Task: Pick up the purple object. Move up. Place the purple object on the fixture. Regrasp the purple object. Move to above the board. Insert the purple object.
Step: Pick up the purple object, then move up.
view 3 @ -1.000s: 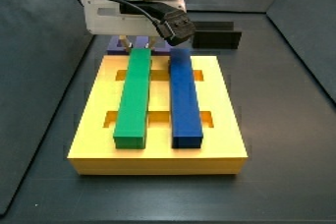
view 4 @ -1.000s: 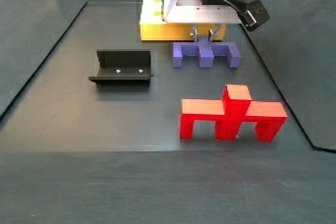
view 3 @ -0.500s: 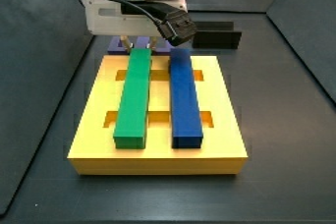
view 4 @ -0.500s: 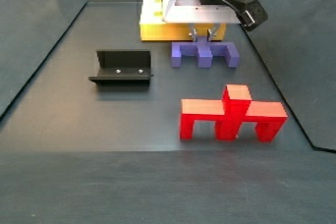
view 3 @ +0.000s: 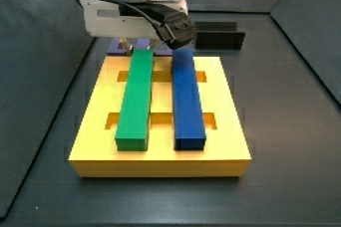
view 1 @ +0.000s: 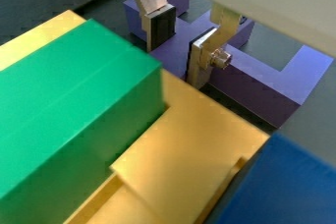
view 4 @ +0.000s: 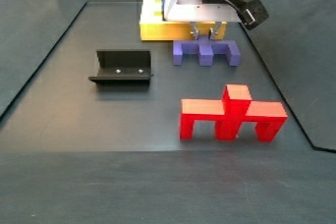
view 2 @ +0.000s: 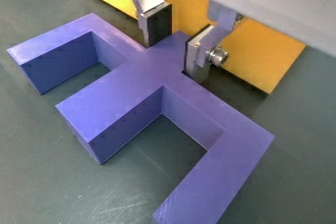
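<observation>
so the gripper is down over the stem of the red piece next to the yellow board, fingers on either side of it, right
Not the red piece: that lies apart, nearer the camera in a side view. The gripper is down over the purple object beside the board, its fingers on either side of the stem, as a wrist view shows.

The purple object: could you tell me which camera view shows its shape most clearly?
A wrist view shows the purple object best, stem between the gripper fingers. Another wrist view shows only parts; one side view shows it small; the other barely.
</observation>
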Available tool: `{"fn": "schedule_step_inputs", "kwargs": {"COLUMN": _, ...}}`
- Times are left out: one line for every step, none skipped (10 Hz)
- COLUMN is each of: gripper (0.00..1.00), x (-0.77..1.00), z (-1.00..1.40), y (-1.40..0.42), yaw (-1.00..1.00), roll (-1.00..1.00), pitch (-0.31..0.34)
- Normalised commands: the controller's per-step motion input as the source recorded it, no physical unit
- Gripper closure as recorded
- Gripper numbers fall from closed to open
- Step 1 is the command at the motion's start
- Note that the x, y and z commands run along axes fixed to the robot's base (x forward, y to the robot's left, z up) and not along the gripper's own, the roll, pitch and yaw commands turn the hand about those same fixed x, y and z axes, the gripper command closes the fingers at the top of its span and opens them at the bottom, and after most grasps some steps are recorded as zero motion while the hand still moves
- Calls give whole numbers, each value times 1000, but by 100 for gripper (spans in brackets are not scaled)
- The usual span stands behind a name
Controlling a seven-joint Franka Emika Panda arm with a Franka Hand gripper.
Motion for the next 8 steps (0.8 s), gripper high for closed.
{"fn": "schedule_step_inputs", "kwargs": {"gripper": 100, "x": 0, "z": 0, "y": 0, "yaw": 0, "roll": 0, "pitch": 0}}
{"fn": "schedule_step_inputs", "kwargs": {"gripper": 100, "x": 0, "z": 0, "y": 0, "yaw": 0, "roll": 0, "pitch": 0}}
{"fn": "schedule_step_inputs", "kwargs": {"gripper": 100, "x": 0, "z": 0, "y": 0, "yaw": 0, "roll": 0, "pitch": 0}}
{"fn": "schedule_step_inputs", "kwargs": {"gripper": 100, "x": 0, "z": 0, "y": 0, "yaw": 0, "roll": 0, "pitch": 0}}
{"fn": "schedule_step_inputs", "kwargs": {"gripper": 100, "x": 0, "z": 0, "y": 0, "yaw": 0, "roll": 0, "pitch": 0}}
{"fn": "schedule_step_inputs", "kwargs": {"gripper": 100, "x": 0, "z": 833, "y": 0, "yaw": 0, "roll": 0, "pitch": 0}}
{"fn": "schedule_step_inputs", "kwargs": {"gripper": 100, "x": 3, "z": 822, "y": -46, "yaw": -53, "roll": -7, "pitch": 5}}
{"fn": "schedule_step_inputs", "kwargs": {"gripper": 100, "x": -33, "z": 692, "y": -36, "yaw": -46, "roll": -13, "pitch": 37}}
